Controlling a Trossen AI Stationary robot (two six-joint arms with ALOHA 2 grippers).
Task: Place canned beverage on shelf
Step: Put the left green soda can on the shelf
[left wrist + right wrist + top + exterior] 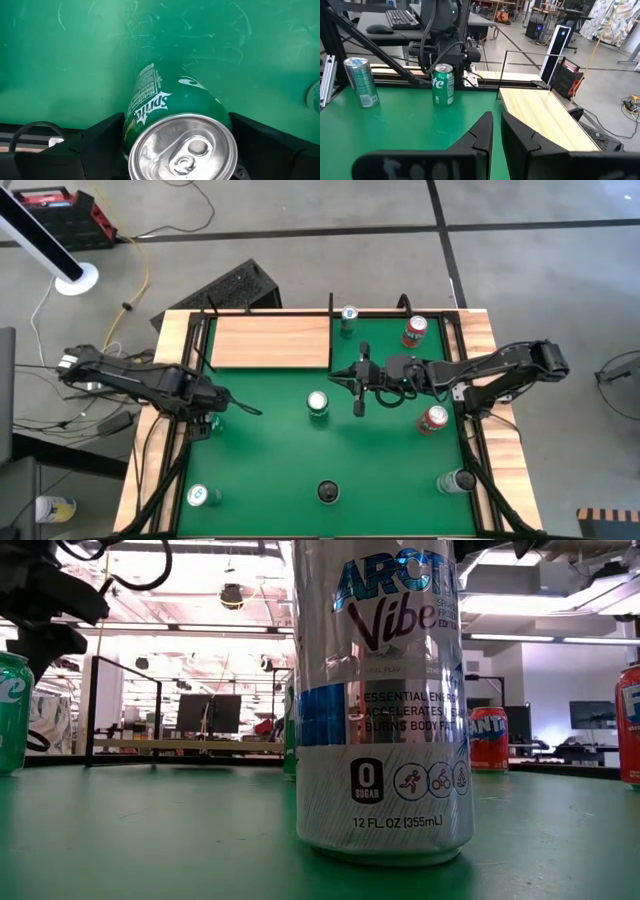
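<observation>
Green matting [300, 460] covers the table, framed by light wooden border strips [505, 470], with grey concrete floor seen around it from above and an office with desks and monitors seen beyond at table level. At eleven o'clock on the mat the shelf [272, 340], a pale wood panel in a thin dark frame, is laid flat with nothing on it. A tall silver can [383, 700] close to the low camera is lettered "Vibe", "0 SUGAR" and "12 FL OZ (355mL)"; a red can [489, 738] behind it is marked "Fanta". At nine o'clock a green Sprite can [172, 132], its name readable on the side, is bracketed by the left gripper [208, 418], whose fingers [102, 140] are spread wide on either side of it; whether they touch it cannot be told. Near the mat's centre the right gripper [360, 388] is held over the mat, its fingers [479, 132] pressed nearly together with nothing between them.
</observation>
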